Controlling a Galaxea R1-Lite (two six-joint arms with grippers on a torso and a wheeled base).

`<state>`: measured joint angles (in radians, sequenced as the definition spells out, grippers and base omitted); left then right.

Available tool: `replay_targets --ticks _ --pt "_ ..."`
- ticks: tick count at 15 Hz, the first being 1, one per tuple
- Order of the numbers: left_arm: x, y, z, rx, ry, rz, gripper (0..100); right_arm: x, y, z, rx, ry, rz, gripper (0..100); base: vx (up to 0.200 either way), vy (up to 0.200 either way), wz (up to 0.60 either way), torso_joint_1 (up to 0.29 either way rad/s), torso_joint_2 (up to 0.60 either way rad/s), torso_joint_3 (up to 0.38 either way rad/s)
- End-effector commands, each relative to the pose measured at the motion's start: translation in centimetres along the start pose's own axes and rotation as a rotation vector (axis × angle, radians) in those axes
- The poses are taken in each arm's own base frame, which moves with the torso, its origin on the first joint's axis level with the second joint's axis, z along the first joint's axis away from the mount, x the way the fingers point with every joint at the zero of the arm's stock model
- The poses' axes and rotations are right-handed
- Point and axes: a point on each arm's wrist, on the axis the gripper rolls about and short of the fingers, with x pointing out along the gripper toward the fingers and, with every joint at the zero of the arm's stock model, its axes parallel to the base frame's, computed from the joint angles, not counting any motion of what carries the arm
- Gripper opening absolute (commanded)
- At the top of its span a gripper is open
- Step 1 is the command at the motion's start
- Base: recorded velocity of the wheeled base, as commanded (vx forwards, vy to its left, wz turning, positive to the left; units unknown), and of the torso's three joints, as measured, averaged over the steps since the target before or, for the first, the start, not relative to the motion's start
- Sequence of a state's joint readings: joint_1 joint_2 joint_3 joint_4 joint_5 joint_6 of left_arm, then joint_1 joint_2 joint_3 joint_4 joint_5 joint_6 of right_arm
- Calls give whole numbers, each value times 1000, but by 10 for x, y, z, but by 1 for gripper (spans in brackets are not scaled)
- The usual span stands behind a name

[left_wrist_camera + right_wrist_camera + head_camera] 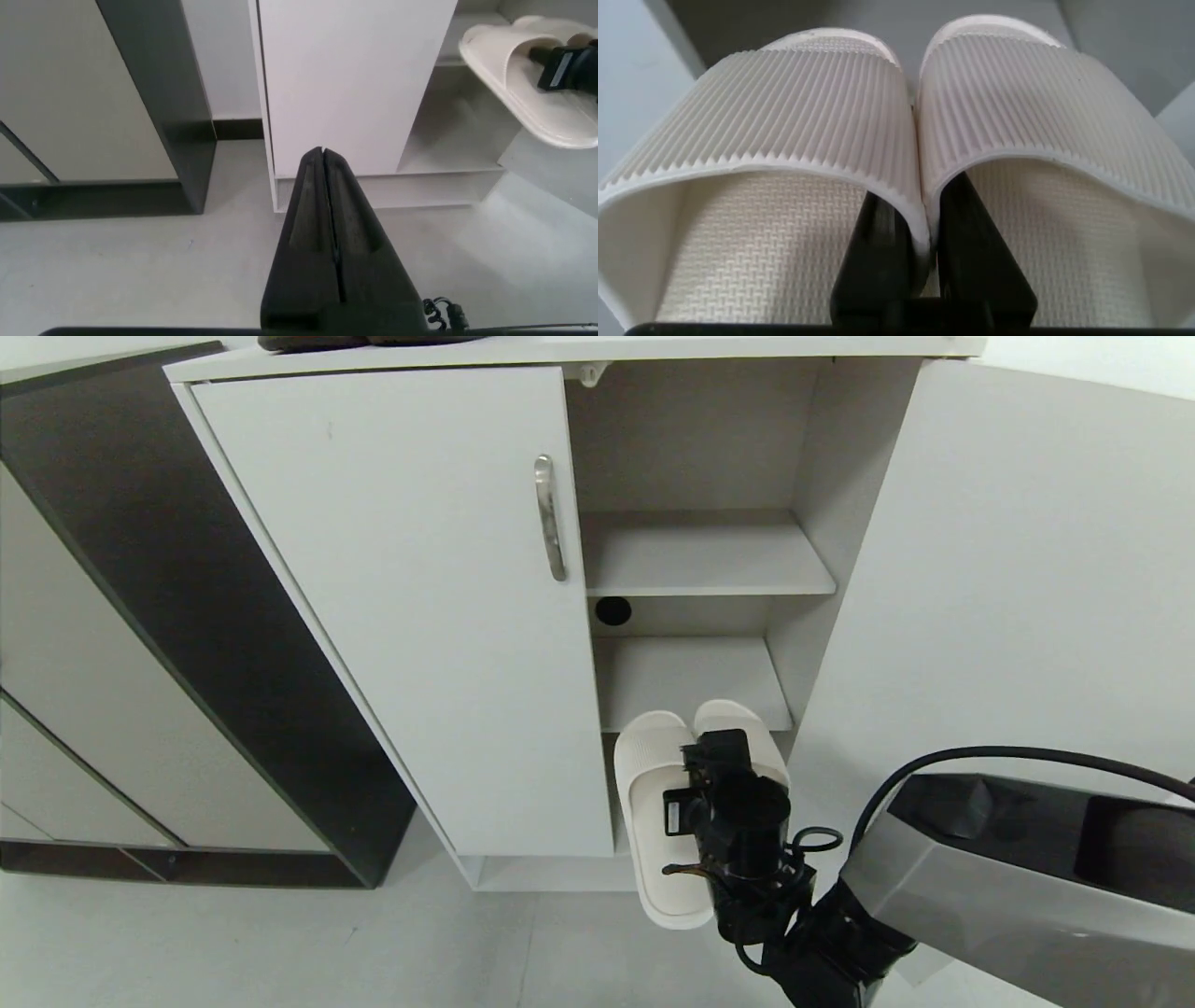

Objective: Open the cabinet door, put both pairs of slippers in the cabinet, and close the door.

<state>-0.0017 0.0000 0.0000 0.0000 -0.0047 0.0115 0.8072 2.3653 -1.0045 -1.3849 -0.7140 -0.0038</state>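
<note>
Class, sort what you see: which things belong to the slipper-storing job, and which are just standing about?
Belongs to the job:
white slippers, pinched together in the right gripper
white cabinet
open door

Just standing about:
dark cupboard beside the cabinet
grey floor

We see the white cabinet [392, 616], its right door [1008, 579] swung open; the white ribbed slippers [653, 784] hang side by side before its lower compartment, pinched in the right pincer [717, 745].

Matt ribbed foam slippers [906, 159]; metal handle [550, 518]
</note>
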Motion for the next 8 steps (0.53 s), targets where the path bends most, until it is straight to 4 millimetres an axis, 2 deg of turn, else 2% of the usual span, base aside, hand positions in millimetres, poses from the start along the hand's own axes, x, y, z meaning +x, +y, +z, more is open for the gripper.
replay_targets --ticks 1,8 --pt "0 0 0 1 0 0 0 1 -3 -22 -53 32 -8 0 0 0 0 2 2 -154" --pt "0 0 0 5 2 0 0 9 -10 -24 -18 41 -34 0 0 0 0 0 0 -14"
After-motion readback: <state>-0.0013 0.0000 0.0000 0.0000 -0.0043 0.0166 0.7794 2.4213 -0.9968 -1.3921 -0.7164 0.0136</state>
